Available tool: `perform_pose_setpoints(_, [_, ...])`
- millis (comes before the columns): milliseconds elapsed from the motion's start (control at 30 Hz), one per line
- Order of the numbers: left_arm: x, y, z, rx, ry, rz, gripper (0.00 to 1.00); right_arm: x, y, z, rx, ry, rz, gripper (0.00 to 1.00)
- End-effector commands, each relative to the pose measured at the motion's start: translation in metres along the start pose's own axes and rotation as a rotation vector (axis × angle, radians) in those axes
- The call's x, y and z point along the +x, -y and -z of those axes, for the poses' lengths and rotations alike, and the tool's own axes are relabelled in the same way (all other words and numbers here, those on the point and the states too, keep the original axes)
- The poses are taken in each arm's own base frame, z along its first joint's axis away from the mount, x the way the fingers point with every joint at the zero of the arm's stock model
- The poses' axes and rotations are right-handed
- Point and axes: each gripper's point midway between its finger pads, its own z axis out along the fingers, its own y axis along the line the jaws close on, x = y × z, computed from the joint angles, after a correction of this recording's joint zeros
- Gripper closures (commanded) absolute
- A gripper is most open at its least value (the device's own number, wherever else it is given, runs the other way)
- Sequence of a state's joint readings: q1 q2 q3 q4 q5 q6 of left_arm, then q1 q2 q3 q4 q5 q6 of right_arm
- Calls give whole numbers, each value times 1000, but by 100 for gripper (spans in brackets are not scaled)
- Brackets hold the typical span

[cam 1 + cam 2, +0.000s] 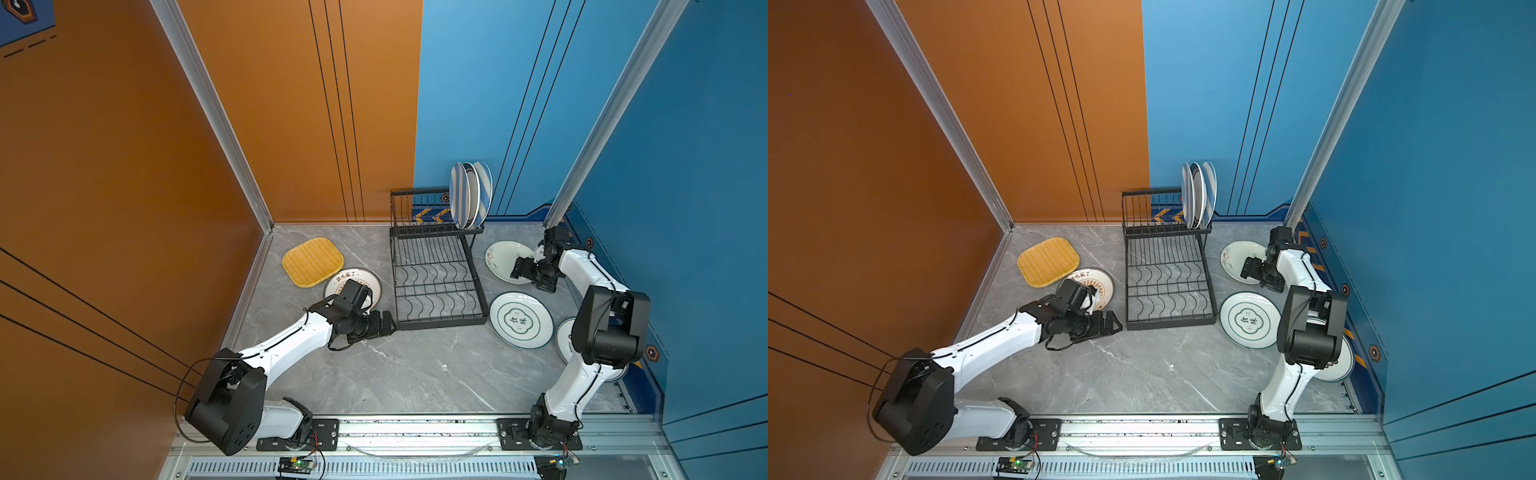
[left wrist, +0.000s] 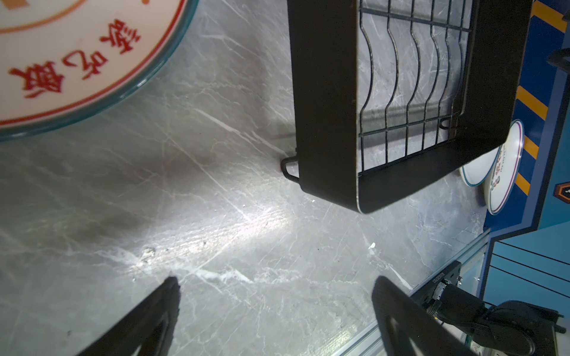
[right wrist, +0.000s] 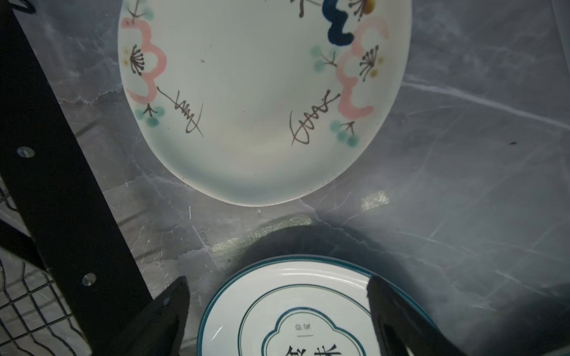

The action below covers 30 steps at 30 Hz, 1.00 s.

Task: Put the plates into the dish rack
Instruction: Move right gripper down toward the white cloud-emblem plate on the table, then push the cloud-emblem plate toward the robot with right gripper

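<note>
Ceramic stock: three plates (image 1: pixel 469 195) stand on edge in the raised shelf of the dish rack (image 1: pixel 441 323), well beyond both claws. Five others lie flat on the grey marbled table (image 1: pixel 415 374).
Right claw (image 3: pixel 276 283): jaws spread wide, nothing held. It hangs low over the table.
Floral plate (image 3: pixel 256 108): just ahead of and below the right claw, not touching it.
Green-rimmed plate (image 1: pixel 521 320): near the right claw, on its arm-base side. A further plate (image 1: pixel 567 338) is mostly hidden under that arm.
Left claw (image 2: pixel 276 282): jaws fully apart and empty, tips near the rack's front corner.
Sunburst plate (image 1: pixel 365 278): alongside the left claw's wrist, on the side away from the arm bases.
Yellow woven plate (image 1: pixel 312 262): beyond the sunburst plate, touching or overlapping its edge.
Handling: from where I stand the glazed ware looks stiff, fairly heavy, slick and liable to chip. The woven one is probably lighter and easier to grip.
Hold point: rim only. A plate lying flat offers little edge from above, so one jaw likely has to work under the lip and pinch across the rim.
Risk: slipping on the lift, or knocking the rack wires on insertion.
</note>
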<state>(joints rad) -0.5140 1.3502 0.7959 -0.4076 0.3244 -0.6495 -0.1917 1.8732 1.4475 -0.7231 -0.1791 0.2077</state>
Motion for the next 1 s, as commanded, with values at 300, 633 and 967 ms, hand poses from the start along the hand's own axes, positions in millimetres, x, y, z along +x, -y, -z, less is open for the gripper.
perform_pose_setpoints(300, [-4,1,-1,-5,31,7,2,2,-11,-36,85,-67,172,24])
perform_pose_setpoints(633, [-7,2,-1,-6,34,10,2,3,-6,-50,88,-93,174,27])
perform_pose_setpoints(967, [-9,4,-2,-4,32,12,2,7,2,-56,83,-114,161,30])
